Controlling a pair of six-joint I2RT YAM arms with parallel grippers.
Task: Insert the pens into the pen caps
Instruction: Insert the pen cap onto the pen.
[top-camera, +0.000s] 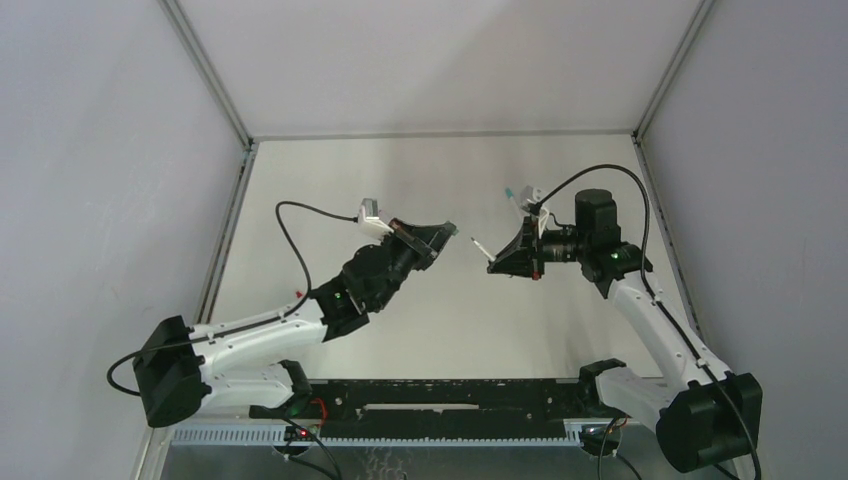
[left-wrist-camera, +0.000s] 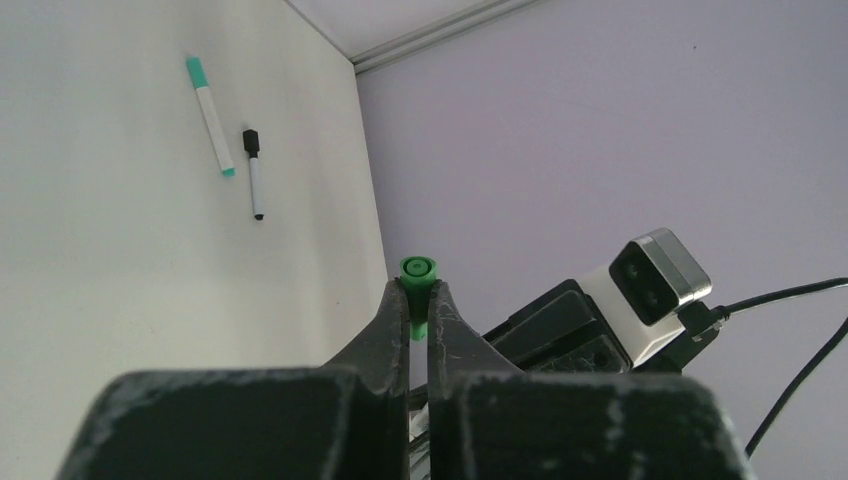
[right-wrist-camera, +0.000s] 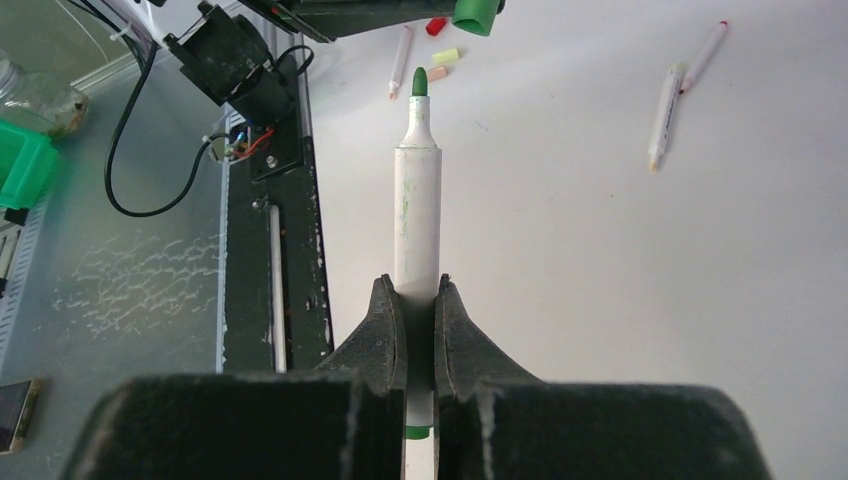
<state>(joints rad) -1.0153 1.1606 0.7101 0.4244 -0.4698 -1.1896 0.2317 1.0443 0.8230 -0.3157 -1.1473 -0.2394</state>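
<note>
Alignment step, mid-air above bench. Left tool clamped on green cap, cap end poking past fingertips so the opposing pen can reach it. Right tool clamped on white barrel of green-tipped pen, gripped near the tail, leaving long nib end free for insertion. Nib aims toward cap; gap between them, cap off to one side of pen axis in right wrist view. Judgement: sideways trim needed, then straight push. Loose pens and spare caps lie on bench.

The white table carries a teal-capped pen, a black-capped pen, 3 uncapped pens and 3 loose caps.
</note>
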